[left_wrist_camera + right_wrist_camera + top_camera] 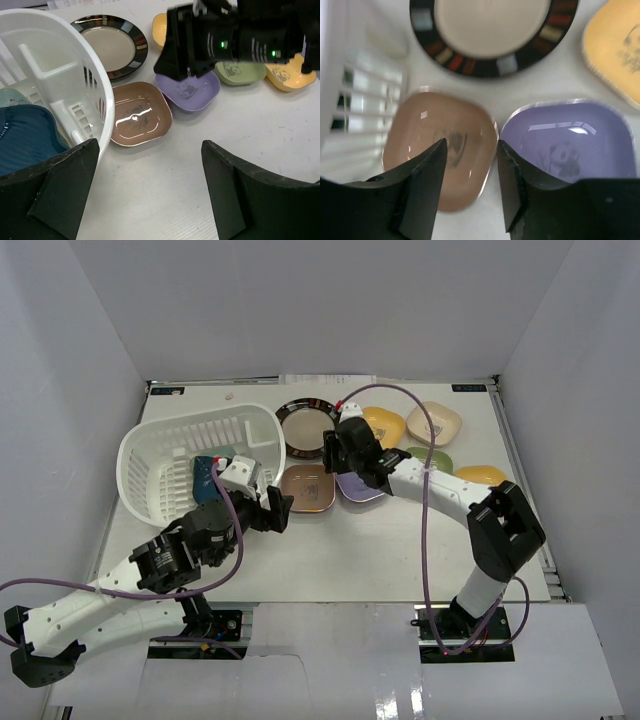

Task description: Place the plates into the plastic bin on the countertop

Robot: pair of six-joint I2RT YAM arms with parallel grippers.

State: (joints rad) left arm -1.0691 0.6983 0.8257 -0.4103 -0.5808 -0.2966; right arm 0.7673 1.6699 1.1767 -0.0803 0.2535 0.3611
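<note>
Reaching arm: right gripper (471,150) is hovering nearest, fingers spread.
Brown plate (440,150): lying just under it, toward 7 o'clock.
Bin (215,430): sitting at the plate's 9 o'clock.
Left gripper (150,150): waiting wide apart, holding nothing.

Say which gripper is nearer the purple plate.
Right. The right gripper hovers over the gap between the purple plate and brown plate; the left gripper is farther, past the brown plate, by the bin.

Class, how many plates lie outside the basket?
7, all right of the basket: dark-rimmed plate and brown dish nearest it, purple by the right tool, then orange, cream, green, yellow. The arm may hide others.
</note>
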